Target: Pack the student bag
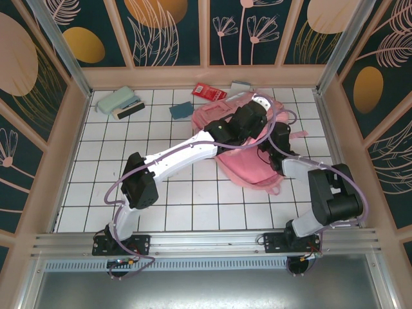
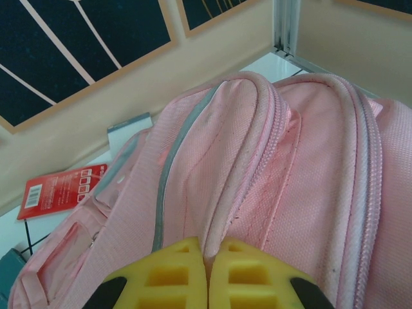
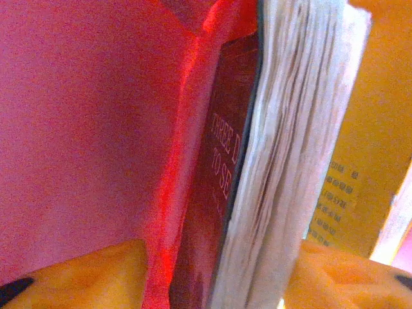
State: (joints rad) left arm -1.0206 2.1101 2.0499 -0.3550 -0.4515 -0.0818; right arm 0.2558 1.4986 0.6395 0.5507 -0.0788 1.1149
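top external: the student bag (image 1: 244,168) lies on the white tiled desk (image 1: 109,187), far of centre and a little to the right. the left arm (image 1: 187,154) reaches diagonally across the tiles to its far end, and the right arm (image 1: 328,193) bends in over its right side. along the far edge lie a pale green case (image 1: 118,100), a small blue item (image 1: 180,111) and a red packet (image 1: 209,92).

left wrist: the left pincer (image 2: 207,270) is clenched, its yellow pads (image 2: 170,277) pressed together on a ridge of the bag's pink fabric (image 2: 309,193) that runs down into the seam between them. a grey stripe (image 2: 174,167) curves over the bag. the red packet (image 2: 61,192) lies on the desk beyond the bag, near the wall.

right wrist: the right pincer (image 3: 219,277) is inside the bag, with pink lining (image 3: 77,129) on the left. it is released: its pads (image 3: 77,277) stand apart on either side of an upright book (image 3: 257,180) with a dark cover and pale page edges, and the left pad is clear of the cover. behind the book is a yellow-orange printed surface (image 3: 351,187).
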